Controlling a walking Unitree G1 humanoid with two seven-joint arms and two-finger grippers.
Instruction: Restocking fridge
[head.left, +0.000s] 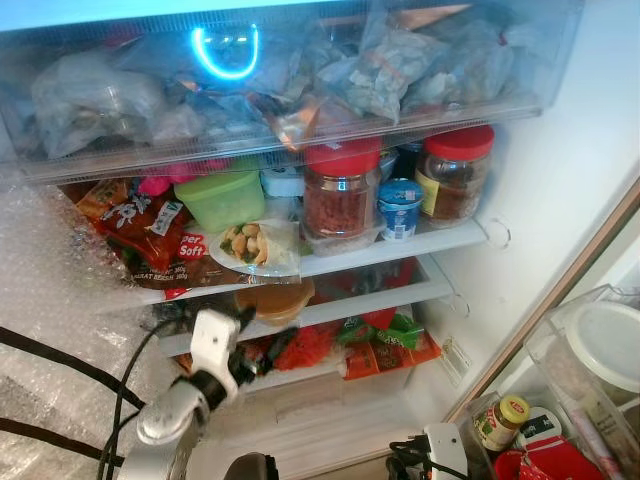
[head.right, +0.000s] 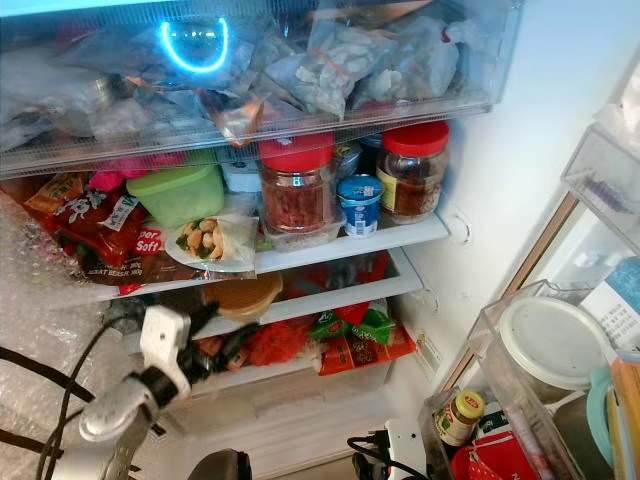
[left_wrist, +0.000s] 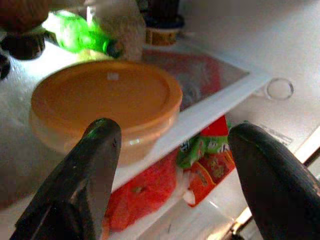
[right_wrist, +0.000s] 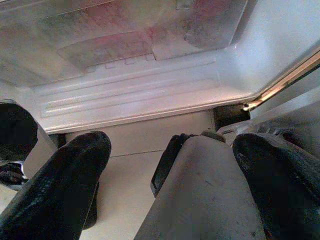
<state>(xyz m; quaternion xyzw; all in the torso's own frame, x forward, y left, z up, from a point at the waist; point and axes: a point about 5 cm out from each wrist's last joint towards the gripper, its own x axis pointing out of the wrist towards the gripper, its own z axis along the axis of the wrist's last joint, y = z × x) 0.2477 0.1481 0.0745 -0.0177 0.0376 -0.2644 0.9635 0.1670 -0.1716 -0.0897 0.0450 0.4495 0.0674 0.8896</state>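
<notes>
The fridge stands open before me. A round tub with an orange lid (head.left: 272, 298) sits at the front of the middle shelf (head.left: 400, 292). My left gripper (head.left: 260, 340) is open just in front of and slightly below that tub. In the left wrist view its two fingers (left_wrist: 95, 165) stand wide apart with nothing between them, the orange-lidded tub (left_wrist: 105, 100) lying just beyond. My right gripper (right_wrist: 170, 150) hangs low and open, over the fridge's bottom ledge and the floor. The right arm (head.left: 432, 450) shows at the bottom edge.
A clear top drawer (head.left: 300, 90) holds several bags. Below it stand two red-lidded jars (head.left: 342, 190), a yogurt cup (head.left: 400, 208), a green tub (head.left: 222, 198), a food packet with a plate (head.left: 255, 247) pictured on it and snack packs (head.left: 140, 225). Red and green packs (head.left: 385, 340) lie lower. Door bins (head.left: 590, 370) are at right.
</notes>
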